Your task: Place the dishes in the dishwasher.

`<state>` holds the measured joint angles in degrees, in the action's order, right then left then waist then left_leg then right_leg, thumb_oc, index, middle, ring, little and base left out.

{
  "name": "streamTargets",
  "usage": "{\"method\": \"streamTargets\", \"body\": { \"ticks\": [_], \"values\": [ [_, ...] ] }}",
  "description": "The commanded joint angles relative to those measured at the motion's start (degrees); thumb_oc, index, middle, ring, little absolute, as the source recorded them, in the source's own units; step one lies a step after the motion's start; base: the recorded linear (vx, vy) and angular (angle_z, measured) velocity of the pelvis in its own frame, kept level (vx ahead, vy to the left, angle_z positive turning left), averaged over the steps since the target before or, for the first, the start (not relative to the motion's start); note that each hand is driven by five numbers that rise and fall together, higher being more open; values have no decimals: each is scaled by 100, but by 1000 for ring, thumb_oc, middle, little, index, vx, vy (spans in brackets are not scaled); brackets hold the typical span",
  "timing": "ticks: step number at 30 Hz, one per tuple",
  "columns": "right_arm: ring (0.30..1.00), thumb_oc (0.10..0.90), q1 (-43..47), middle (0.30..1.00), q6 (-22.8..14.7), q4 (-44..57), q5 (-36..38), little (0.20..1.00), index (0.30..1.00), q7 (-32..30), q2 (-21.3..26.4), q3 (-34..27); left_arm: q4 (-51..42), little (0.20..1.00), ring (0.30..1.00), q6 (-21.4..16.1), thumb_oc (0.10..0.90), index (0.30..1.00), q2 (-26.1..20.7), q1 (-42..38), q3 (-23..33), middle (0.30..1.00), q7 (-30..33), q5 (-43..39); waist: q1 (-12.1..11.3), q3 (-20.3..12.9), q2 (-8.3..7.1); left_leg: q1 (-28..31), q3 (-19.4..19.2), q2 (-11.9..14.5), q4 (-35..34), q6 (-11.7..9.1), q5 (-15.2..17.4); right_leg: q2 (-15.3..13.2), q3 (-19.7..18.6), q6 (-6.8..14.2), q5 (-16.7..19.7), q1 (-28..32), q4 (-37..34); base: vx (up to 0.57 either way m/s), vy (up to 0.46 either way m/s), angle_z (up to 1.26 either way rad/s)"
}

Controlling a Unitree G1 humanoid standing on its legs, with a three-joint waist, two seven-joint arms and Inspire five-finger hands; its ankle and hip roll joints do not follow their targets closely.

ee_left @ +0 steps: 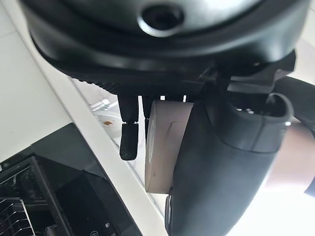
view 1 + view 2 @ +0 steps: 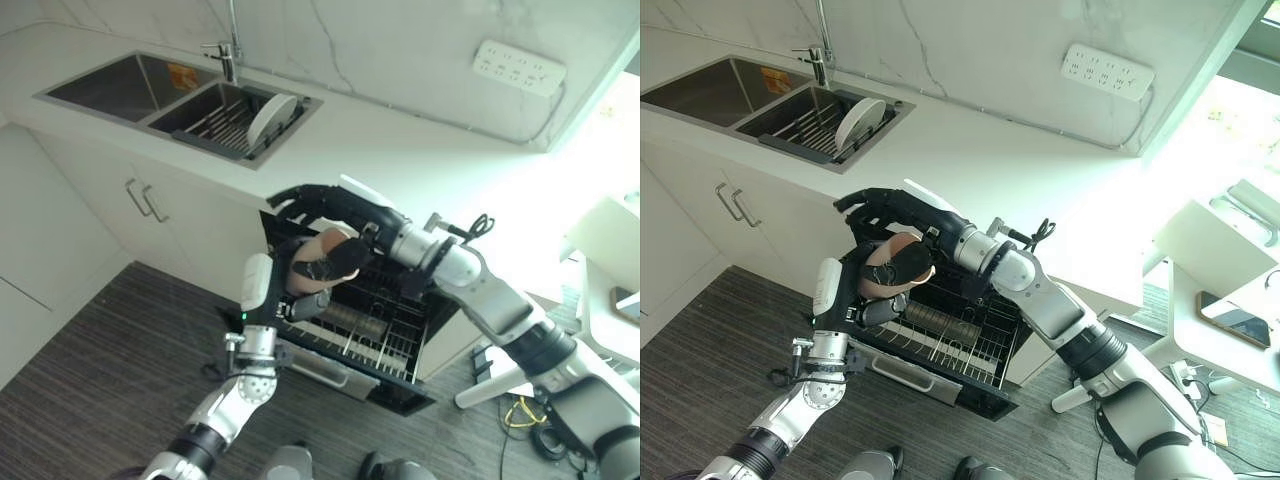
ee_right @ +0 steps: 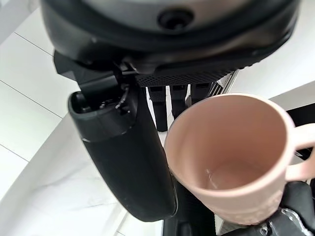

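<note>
My left hand (image 2: 322,268) curls around the pink mug (image 3: 236,157) above the open dishwasher (image 2: 385,335), my right hand (image 2: 305,199) spread just over it.

A white wall socket strip (image 2: 518,68) sits well right of the steel sink (image 2: 110,88) — faucet (image 2: 226,55) just behind it.

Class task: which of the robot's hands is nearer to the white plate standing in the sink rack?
Right. The right hand reaches along the counter edge, nearer the white plate; the left hand is lower, over the dishwasher rack, curled round the pink mug.
</note>
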<state>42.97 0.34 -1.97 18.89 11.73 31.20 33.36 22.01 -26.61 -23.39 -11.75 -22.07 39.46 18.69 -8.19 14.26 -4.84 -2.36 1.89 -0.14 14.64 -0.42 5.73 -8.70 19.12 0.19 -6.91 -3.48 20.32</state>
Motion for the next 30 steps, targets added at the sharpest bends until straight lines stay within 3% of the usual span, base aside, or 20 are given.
{"method": "streamTargets", "body": {
  "ticks": [1,6,19,24,30],
  "values": [
    [900,800,115,900,-564,270,587,900,900,-345,-195,-398,-778,300,300,-423,400,300,-79,-524,274,300,301,-265,-85,-380,-43,-42,-314,308,255,-124,575,-204,-455,615,-221,415,-313,0,0,0],
    [900,800,-555,900,-715,218,480,900,900,-195,-294,-604,-1334,300,300,-192,400,300,-115,-261,461,300,124,-621,-89,-343,-17,-41,-337,324,255,-109,568,-225,-408,621,-219,418,-313,-13,-2,0],
    [900,800,-628,900,-721,161,357,900,900,-64,-270,-595,-1477,300,300,-154,400,300,-2,-219,454,300,-35,-921,-86,-344,-8,-41,-338,313,255,-112,569,-233,-384,628,-223,423,-313,0,0,0],
    [900,800,-623,900,-810,206,873,900,900,-100,-359,-638,-1412,300,300,-133,400,300,19,-165,445,300,-88,-1051,-106,-349,3,-47,-338,318,255,-121,564,-244,-361,627,-223,426,-313,0,0,0],
    [900,800,-830,900,-1148,262,1638,900,900,-655,-845,-857,-1319,300,300,-191,400,300,214,-12,372,300,-302,-1527,-126,-329,56,-39,-354,319,255,-104,563,-250,-353,615,-224,428,-313,0,0,0]
  ]
}}
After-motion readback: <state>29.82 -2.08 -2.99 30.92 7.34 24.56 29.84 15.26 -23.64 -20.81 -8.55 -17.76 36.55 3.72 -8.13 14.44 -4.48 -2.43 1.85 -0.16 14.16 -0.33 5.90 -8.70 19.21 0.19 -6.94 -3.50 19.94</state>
